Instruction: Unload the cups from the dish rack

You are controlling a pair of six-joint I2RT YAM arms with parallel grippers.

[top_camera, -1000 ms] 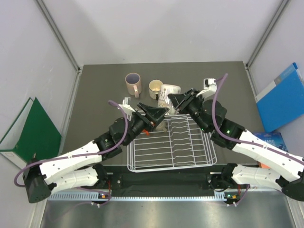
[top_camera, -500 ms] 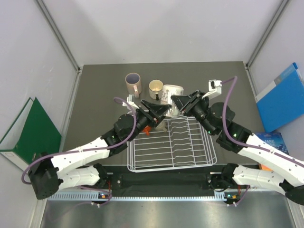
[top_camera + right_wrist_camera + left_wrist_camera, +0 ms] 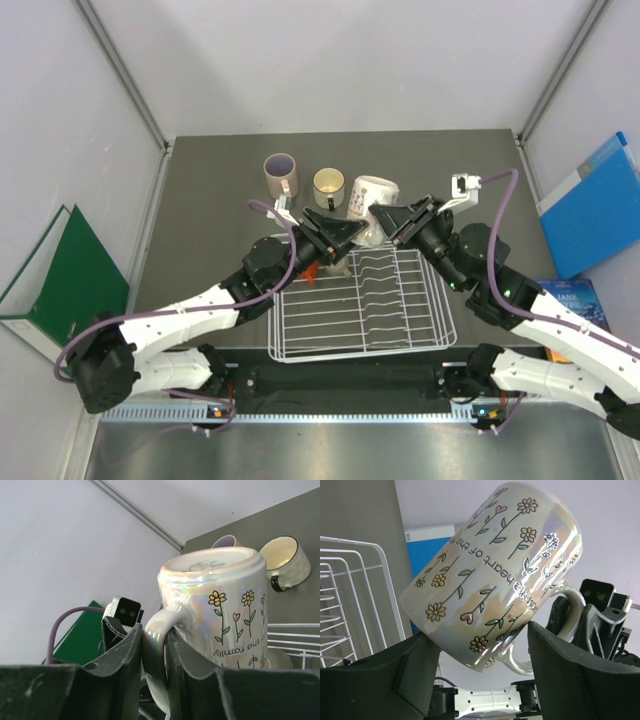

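A pearly flowered mug [image 3: 372, 193] hangs tilted above the far edge of the white wire dish rack [image 3: 400, 330]. My right gripper [image 3: 154, 630] is shut on its handle, one finger through the loop. My left gripper [image 3: 477, 675] is open, its fingers [image 3: 405, 675] standing either side of the mug's [image 3: 495, 575] lower body; a gap shows on the handle side. A pinkish mug with purple inside [image 3: 280, 172] and a cream cup with a dark rim [image 3: 327, 184] stand on the table behind the rack. Something red-orange [image 3: 311, 274] peeks out under the left arm at the rack's far left corner.
A green folder [image 3: 60, 280] leans at the left wall. Blue folders [image 3: 590, 205] lie at the right. Both arms cross over the rack's far half. The rack's near slots [image 3: 350, 320] hold nothing that shows.
The right gripper has carried the flowered mug a little to the right. The left gripper has followed up to it, and its jaws have narrowed around the mug's body.
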